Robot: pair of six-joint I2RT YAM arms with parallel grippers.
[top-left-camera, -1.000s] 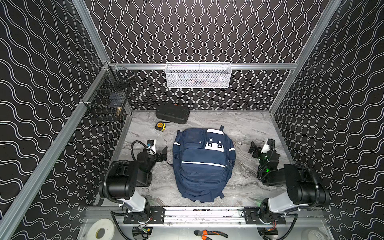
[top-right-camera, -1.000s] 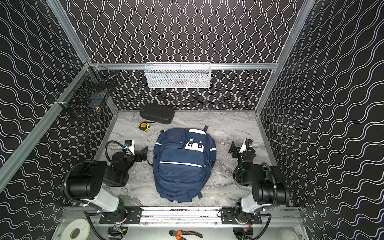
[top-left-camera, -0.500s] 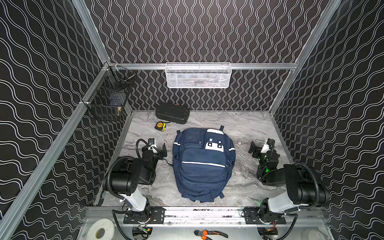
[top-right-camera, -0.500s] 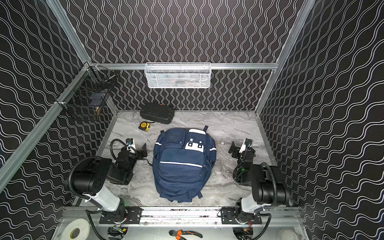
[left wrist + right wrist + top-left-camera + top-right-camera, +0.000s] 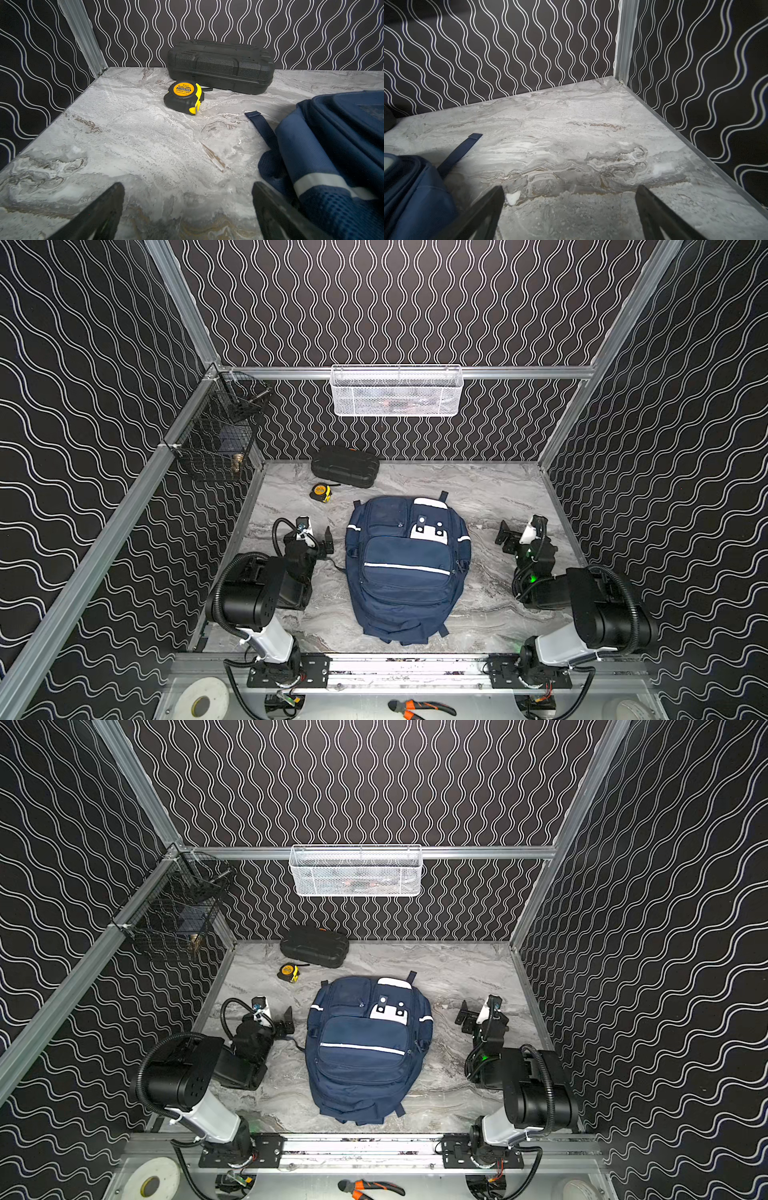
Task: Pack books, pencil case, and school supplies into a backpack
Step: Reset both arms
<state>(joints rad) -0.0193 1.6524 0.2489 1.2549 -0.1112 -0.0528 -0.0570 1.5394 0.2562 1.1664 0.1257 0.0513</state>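
The navy backpack (image 5: 405,568) (image 5: 365,1048) lies flat in the middle of the marble table, white patch toward the back wall and pockets zipped. My left gripper (image 5: 320,543) (image 5: 282,1025) stands open just left of it, low over the table. In the left wrist view the left gripper (image 5: 188,187) has only bare marble between its fingers, with the backpack (image 5: 332,145) beside it. My right gripper (image 5: 513,537) (image 5: 467,1017) is open to the right of the backpack, and the right gripper (image 5: 569,188) also holds nothing. The books, pencil case and school supplies are out of view.
A black ribbed hard case (image 5: 345,466) (image 5: 220,66) sits against the back wall, a yellow-black tape measure (image 5: 321,492) (image 5: 184,97) just in front of it. A white mesh basket (image 5: 397,391) hangs on the back rail and a black wire basket (image 5: 216,439) on the left rail.
My left arm has shifted slightly toward the backpack, carrying its open gripper a little farther in. The right arm has shifted very slightly, and the backpack has not moved.
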